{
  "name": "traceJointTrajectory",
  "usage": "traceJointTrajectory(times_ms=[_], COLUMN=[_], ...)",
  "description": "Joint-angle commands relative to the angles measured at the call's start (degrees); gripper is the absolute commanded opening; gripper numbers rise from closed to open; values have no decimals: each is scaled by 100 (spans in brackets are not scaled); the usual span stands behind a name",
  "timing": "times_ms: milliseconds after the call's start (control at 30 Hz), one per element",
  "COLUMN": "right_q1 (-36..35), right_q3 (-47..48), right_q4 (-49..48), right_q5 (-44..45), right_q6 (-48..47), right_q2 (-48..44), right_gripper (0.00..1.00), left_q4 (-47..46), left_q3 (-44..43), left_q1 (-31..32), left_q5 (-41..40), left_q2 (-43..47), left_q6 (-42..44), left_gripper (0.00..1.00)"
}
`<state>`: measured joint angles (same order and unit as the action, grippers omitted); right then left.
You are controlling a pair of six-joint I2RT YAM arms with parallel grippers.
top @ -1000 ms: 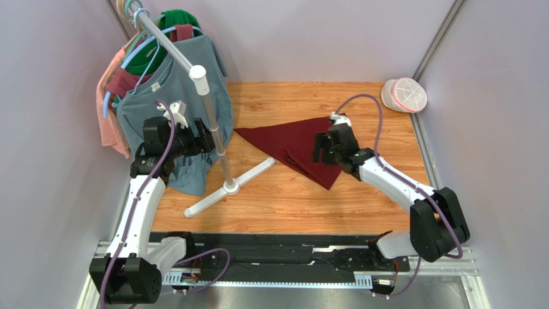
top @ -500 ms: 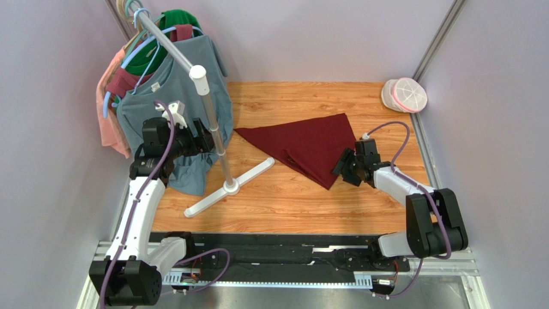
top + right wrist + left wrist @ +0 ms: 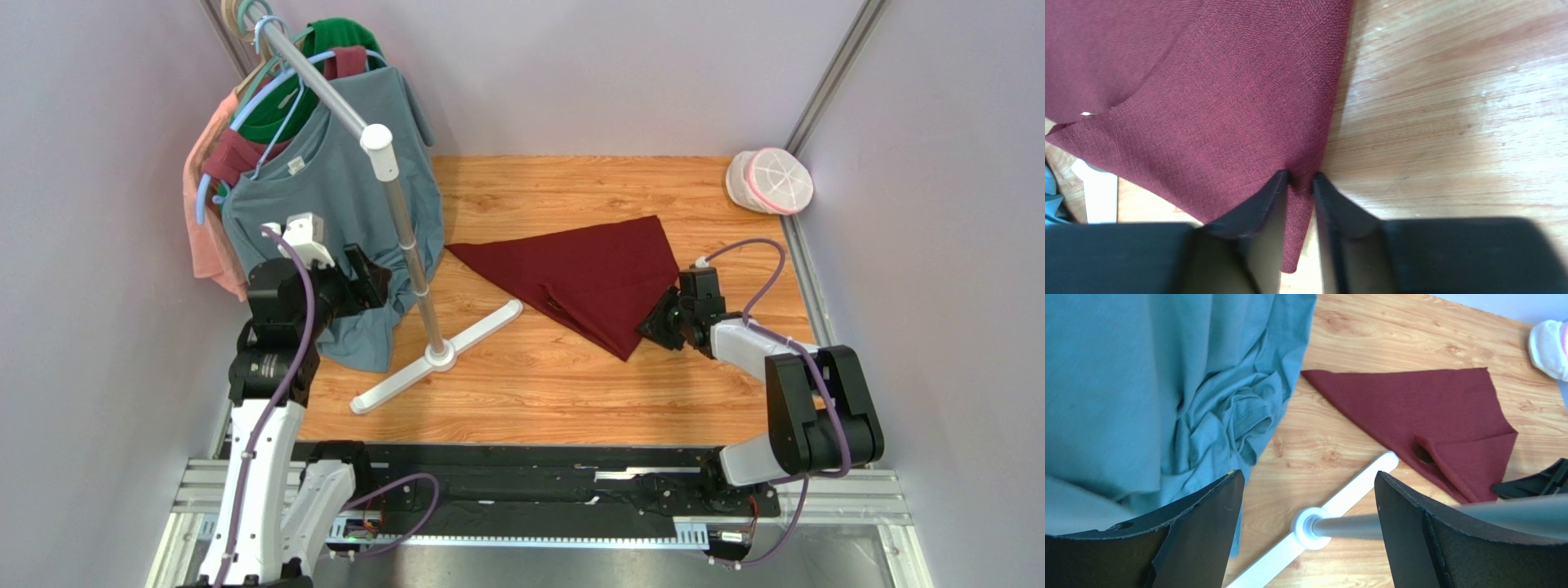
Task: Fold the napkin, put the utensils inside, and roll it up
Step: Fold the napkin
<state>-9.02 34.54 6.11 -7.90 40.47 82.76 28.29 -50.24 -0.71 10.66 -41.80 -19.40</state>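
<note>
The dark red napkin (image 3: 589, 276) lies on the wooden table folded into a triangle, one flap doubled over at its near corner. My right gripper (image 3: 654, 328) sits low at that near right corner. In the right wrist view the napkin (image 3: 1198, 92) fills the upper left, and the gripper (image 3: 1301, 177) has its jaws drawn close with the pointed cloth corner pinched between them. My left gripper (image 3: 368, 276) hangs open by the clothes rack, well left of the napkin (image 3: 1425, 410); between its fingers (image 3: 1309, 474) table, rack base and pole, and part of the napkin beyond show. The utensils are out of view.
A white T-shaped rack base (image 3: 436, 358) with a grey pole (image 3: 405, 233) stands left of the napkin; a teal shirt (image 3: 325, 184) and other clothes hang from it. A white and pink container (image 3: 770, 180) sits in the far right corner. Grey walls enclose the table.
My right gripper has drawn back from over the napkin to its near right corner, dropped low and closed on the cloth. My left arm has pulled back a little to the left.
</note>
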Motion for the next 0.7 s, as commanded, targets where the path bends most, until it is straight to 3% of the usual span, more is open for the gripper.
traceJointTrajectory(times_ms=[0,167,467,667], right_q1=[84,146,795,1665], right_q3=[-176,-203,-299,-159], right_q4=[-92,-163,258,926], right_q5=[105,131,78,34], right_q6=[-12,-56,-109,-399], right_q2=[214,240,-513,-1042], right_gripper=[20,0,0,0], left_q4=[422,598,633,590], left_q3=[102,137,-21,-153], left_q1=[236,554,1940,2821], left_q5=[-301,-362,-863,-1504], left_q2=[470,708,665,603], left_q6=[85,24,-143,-353], left_gripper=[86,85,83,82])
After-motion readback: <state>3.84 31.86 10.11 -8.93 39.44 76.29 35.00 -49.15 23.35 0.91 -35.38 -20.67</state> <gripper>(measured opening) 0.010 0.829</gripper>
